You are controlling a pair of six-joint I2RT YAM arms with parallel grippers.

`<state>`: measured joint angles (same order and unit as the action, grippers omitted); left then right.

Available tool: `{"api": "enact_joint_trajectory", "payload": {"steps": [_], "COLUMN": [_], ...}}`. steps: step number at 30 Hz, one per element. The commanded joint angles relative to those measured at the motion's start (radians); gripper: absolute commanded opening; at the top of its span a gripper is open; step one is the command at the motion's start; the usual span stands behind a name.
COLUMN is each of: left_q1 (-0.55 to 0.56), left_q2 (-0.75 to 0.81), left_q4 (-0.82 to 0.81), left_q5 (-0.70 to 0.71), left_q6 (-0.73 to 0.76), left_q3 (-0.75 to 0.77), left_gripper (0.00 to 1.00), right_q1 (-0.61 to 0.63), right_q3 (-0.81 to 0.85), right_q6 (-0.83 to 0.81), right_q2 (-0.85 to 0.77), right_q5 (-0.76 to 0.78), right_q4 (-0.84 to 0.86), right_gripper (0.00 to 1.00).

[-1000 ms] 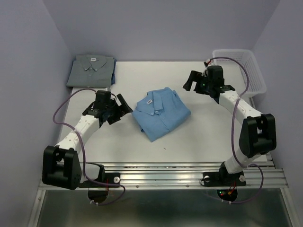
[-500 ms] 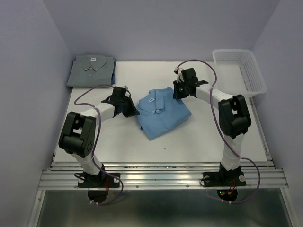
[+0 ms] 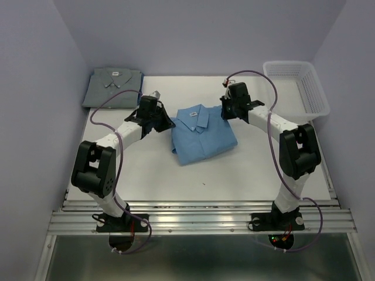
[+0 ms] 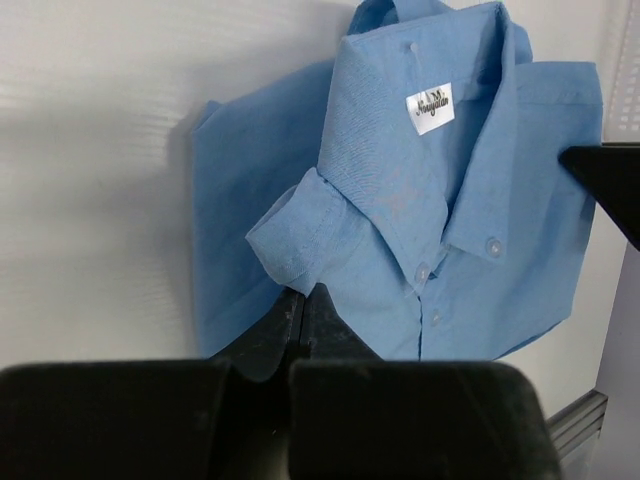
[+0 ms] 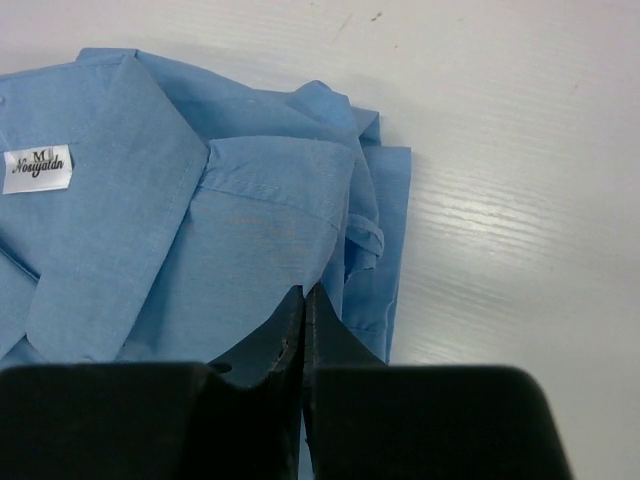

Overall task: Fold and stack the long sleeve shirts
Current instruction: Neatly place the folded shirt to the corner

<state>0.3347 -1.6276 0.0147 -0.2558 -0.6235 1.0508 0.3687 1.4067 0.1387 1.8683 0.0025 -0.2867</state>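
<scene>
A folded light sky-blue long sleeve shirt (image 3: 202,136) lies mid-table, collar toward the back. My left gripper (image 3: 168,122) pinches its back left corner; in the left wrist view the shut tips (image 4: 303,292) bite the cloth just below the collar point, with the white neck label (image 4: 431,108) beyond. My right gripper (image 3: 226,112) pinches the back right corner; its shut tips (image 5: 303,290) grip the folded edge of the blue shirt (image 5: 200,230). A folded grey shirt (image 3: 112,86) rests at the back left corner, apart from both grippers.
A white mesh basket (image 3: 287,63) stands at the back right corner. The white table (image 3: 246,170) shows bare in front of the blue shirt. Purple cables loop above both arms. Walls close in on the left, right and back.
Both grippers went from open to shut on the blue shirt's back corners. The shirt has turned and shifted a little toward the back, its collar now facing the far wall.
</scene>
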Motion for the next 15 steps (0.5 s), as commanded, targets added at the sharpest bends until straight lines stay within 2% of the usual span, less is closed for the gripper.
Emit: {"api": "enact_joint_trajectory", "payload": {"steps": [1,5,6,9,10,12,13,15], "left_q1": [0.003,0.003,0.003,0.003,0.004,0.010,0.015,0.023], "left_q2": [-0.086,-0.156,-0.211,-0.261,-0.271,-0.273,-0.267,-0.239], "left_q4": [-0.022,-0.016,-0.012,0.022,0.025,0.027,0.022,0.028], "left_q5": [0.027,0.088,0.110,0.118,0.118,0.121,0.127,0.156], "left_q6": [0.047,0.053,0.051,0.064,0.070,0.087,0.090,0.103], "left_q3": [0.090,0.155,0.187,0.238,0.259,0.271,0.273,0.275], "left_gripper": [0.00,0.00,0.05,0.26,0.50,0.62,0.71,0.78], "right_q1": [-0.014,-0.051,-0.051,-0.060,-0.060,-0.060,-0.060,-0.060], "right_q3": [-0.029,-0.038,-0.034,-0.029,-0.023,-0.017,-0.012,-0.003], "right_q6": [0.047,0.068,0.073,0.085,0.087,0.099,0.104,0.119], "right_q2": [0.003,0.060,0.086,0.115,0.127,0.135,0.140,0.147], "right_q5": [0.057,0.074,0.086,0.094,0.091,0.091,0.099,0.128], "right_q4": [0.047,0.049,0.047,0.047,0.047,0.047,0.047,0.040], "right_gripper": [0.01,0.01,0.01,0.01,0.01,0.04,0.06,0.11]}}
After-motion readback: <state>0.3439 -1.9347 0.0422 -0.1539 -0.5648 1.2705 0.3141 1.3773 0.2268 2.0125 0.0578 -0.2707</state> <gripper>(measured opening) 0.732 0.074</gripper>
